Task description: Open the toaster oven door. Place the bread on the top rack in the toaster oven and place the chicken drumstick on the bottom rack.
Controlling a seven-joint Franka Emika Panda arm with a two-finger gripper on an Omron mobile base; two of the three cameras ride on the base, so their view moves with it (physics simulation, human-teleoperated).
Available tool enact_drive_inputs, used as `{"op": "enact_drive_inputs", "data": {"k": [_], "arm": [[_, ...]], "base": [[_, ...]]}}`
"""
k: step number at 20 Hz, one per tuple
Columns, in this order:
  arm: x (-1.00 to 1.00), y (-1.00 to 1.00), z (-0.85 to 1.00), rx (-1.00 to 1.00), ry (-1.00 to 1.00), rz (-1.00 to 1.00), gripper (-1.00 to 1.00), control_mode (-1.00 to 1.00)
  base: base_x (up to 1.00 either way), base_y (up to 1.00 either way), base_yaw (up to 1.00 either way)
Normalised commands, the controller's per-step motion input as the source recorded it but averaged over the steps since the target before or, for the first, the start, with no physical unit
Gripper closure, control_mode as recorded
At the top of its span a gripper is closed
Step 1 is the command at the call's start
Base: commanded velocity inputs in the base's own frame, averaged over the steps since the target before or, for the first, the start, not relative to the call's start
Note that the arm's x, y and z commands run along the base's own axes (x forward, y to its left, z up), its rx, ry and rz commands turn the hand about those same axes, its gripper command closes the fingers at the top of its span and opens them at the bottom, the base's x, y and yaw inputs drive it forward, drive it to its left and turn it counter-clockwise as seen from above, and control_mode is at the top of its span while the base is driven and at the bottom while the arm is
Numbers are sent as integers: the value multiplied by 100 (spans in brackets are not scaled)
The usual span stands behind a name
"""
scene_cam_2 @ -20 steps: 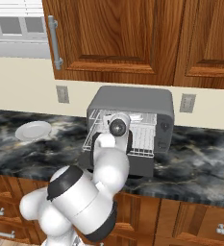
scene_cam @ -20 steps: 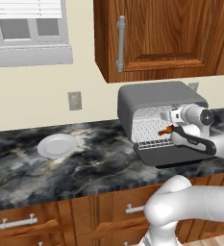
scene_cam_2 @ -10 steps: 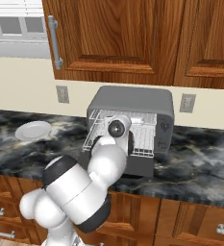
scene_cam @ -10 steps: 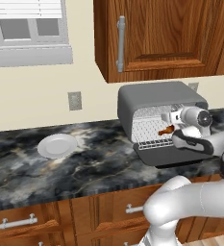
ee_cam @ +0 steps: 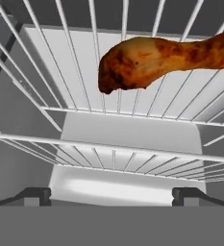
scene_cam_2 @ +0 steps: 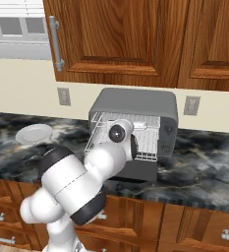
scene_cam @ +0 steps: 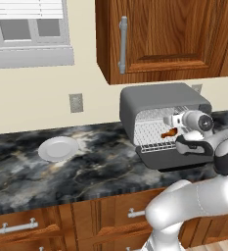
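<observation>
Drumstick [ee_cam: 156, 60] lies on a wire rack [ee_cam: 132, 149] inside the oven [scene_cam: 162, 105]; which of the two racks cannot be told. The door [scene_cam: 176, 158] is down and open, flat over the counter [scene_cam: 86, 171]. The gripper [ee_cam: 111, 194] faces into the cavity, jaws spread wide, holding nothing, clear of the drumstick. A white plate [scene_cam: 58, 148] sits well to the left. The arm stands in front of the oven mouth in the right base view.

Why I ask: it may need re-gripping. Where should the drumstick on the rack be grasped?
Grip the chicken drumstick across its narrow shank, coming from the oven's open front with the open pincer. It lies lengthwise across the rack wires, so that thin end likely fits best.
</observation>
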Motion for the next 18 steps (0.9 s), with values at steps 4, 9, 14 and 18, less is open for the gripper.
{"op": "enact_drive_inputs", "data": {"k": [4,9,14,18], "arm": [[11,0,-4,1,0,0,-100,-100],[15,0,0,3,0,0,-100,-100],[19,0,-4,1,0,0,-100,-100],[30,0,-10,0,0,0,-100,-100]], "base": [[0,0,0],[0,0,0],[0,0,0],[0,0,0]]}}
